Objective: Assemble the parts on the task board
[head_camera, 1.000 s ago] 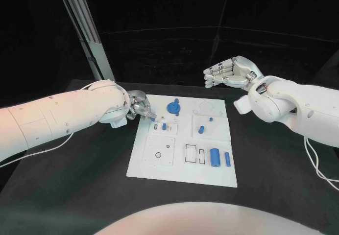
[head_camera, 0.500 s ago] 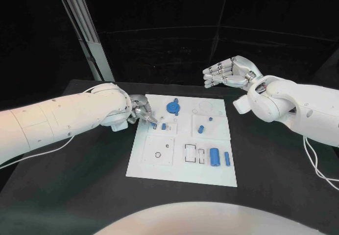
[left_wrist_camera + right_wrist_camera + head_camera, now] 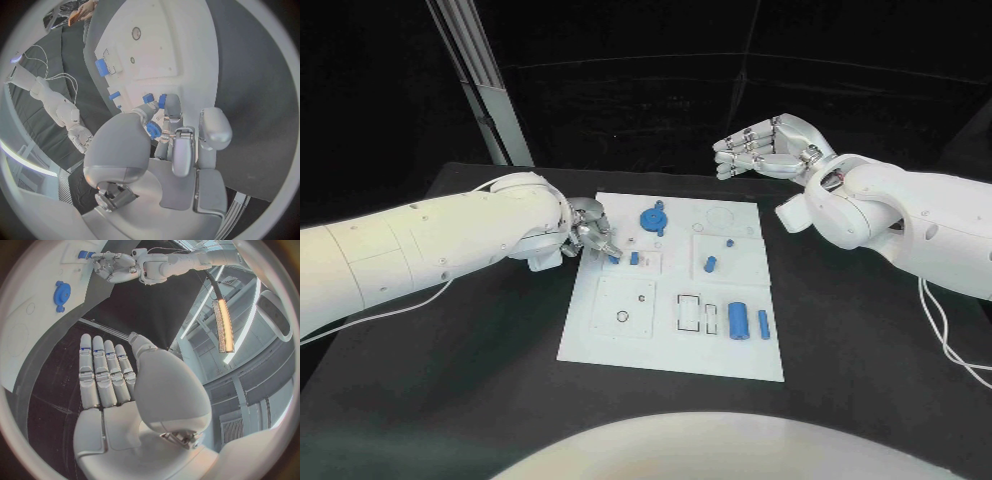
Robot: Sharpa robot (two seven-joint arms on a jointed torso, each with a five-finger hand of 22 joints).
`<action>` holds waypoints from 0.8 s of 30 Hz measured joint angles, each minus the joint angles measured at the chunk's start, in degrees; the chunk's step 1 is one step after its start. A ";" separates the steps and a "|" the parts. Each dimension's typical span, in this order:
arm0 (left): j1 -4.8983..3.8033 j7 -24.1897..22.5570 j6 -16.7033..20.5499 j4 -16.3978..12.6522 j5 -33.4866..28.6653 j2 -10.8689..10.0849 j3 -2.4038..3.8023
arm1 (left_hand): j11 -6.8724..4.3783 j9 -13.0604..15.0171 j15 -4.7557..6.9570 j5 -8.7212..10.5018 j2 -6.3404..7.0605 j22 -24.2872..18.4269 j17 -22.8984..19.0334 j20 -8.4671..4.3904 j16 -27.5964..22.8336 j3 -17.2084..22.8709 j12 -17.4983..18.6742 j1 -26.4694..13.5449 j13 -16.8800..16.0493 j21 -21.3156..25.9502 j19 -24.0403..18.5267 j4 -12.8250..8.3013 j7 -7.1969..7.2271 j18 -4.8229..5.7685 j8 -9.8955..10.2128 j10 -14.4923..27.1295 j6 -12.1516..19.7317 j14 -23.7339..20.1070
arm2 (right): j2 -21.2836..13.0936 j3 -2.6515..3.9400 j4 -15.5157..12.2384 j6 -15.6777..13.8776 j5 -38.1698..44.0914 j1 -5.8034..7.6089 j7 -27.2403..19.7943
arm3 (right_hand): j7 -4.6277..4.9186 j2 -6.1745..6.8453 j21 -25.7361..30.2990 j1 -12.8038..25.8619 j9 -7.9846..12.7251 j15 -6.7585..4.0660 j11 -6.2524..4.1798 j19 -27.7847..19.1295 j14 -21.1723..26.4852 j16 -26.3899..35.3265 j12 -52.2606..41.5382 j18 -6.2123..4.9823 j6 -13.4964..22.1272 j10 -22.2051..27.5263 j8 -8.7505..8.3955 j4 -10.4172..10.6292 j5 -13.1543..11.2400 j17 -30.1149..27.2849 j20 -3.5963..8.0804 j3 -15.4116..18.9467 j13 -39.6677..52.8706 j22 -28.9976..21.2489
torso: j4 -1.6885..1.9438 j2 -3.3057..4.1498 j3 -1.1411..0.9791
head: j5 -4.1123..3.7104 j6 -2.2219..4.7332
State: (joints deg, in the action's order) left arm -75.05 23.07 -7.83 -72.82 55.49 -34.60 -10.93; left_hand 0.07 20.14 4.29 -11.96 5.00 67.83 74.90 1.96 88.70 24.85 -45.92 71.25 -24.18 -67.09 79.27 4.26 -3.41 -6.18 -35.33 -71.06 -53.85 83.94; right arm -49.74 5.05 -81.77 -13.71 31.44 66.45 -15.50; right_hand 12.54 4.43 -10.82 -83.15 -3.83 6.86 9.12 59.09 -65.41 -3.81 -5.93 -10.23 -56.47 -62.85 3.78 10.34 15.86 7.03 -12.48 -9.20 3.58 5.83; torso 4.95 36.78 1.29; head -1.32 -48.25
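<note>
Left hand (image 3: pixel 589 232) at the board's (image 3: pixel 632 335) left edge; right hand (image 3: pixel 764 146) raised beyond its far right corner.

A small blue part (image 3: pixel 152 131) is pinched in the left hand's fingertips (image 3: pixel 173 106), just beside a blue peg (image 3: pixel 625 258) standing in the board. A round blue part (image 3: pixel 655 217) is seen farther back, another peg (image 3: pixel 711 264) mid-board, and two cylinders (image 3: pixel 749 322) near the right edge. The right hand's fingers (image 3: pixel 103 371) are held straight and side by side, with nothing grasped.

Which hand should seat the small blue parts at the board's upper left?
Left. The left hand is already down at the task board's upper-left corner, fingertips at the small blue parts. The right hand is raised beyond the board's far edge, fingers straight, holding nothing.
</note>
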 measured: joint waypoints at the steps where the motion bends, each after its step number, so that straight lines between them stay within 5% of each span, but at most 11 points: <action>1: 0.00 0.04 -0.07 0.02 -0.01 0.03 -0.02 | 0.00 0.01 0.00 0.00 0.00 0.00 0.00 0.00 0.00 0.00 0.00 0.00 0.00 0.00 0.00 0.00 0.00 0.00 0.00 0.00 0.00 0.00 | 0.01 0.00 0.00 0.00 0.00 0.00 0.00 | 0.00 0.00 0.00 0.00 0.00 0.00 0.00 0.00 0.00 0.00 0.00 0.00 0.00 0.00 0.00 0.00 0.00 0.00 0.00 0.00 0.00 0.00 | 0.00 0.00 0.00 | 0.00 0.00; 6: -0.10 0.21 -0.41 0.16 -0.06 0.29 -0.17 | -1.08 0.12 0.00 0.04 0.00 0.00 0.00 0.00 0.00 0.00 0.00 0.00 0.00 0.00 0.00 0.00 -0.05 0.01 -0.01 -1.38 0.04 0.00 | 0.03 0.00 0.00 0.03 0.00 0.00 0.00 | 0.00 0.00 0.00 0.00 0.00 0.00 0.00 0.00 0.00 0.00 0.00 0.00 0.00 0.00 0.00 0.00 0.00 0.00 0.00 0.00 0.00 0.00 | 0.00 0.00 0.00 | 0.04 -0.08; 24: -0.20 0.62 -0.55 0.39 -0.22 0.42 -0.32 | -1.06 0.05 0.00 -0.24 -0.03 -0.04 0.00 0.00 0.00 0.16 0.00 -0.12 -0.01 0.00 0.00 0.16 0.11 0.00 0.04 -1.55 -0.11 0.00 | -0.06 0.00 -0.06 0.04 0.00 0.00 0.00 | 0.00 0.00 0.00 0.00 0.00 0.00 0.00 0.00 0.00 0.00 0.00 0.00 0.00 0.00 0.00 0.00 0.00 0.01 0.00 0.00 0.00 -0.04 | 0.00 0.02 0.00 | -0.16 -0.24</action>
State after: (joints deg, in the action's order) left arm -75.25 23.69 -8.38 -72.43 55.27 -34.18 -11.25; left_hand -0.99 20.19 4.29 -12.20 4.97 67.79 74.90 1.96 88.70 25.01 -45.92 71.13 -24.19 -67.09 79.26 4.43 -3.30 -6.18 -35.29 -72.61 -53.96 83.94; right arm -49.80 5.05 -81.83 -13.67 31.44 66.45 -15.50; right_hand 12.54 4.43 -10.82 -83.15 -3.83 6.86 9.12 59.09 -65.41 -3.81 -5.93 -10.23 -56.46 -62.85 3.78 10.34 15.86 7.04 -12.48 -9.20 3.58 5.79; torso 4.95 36.80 1.29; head -1.48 -48.48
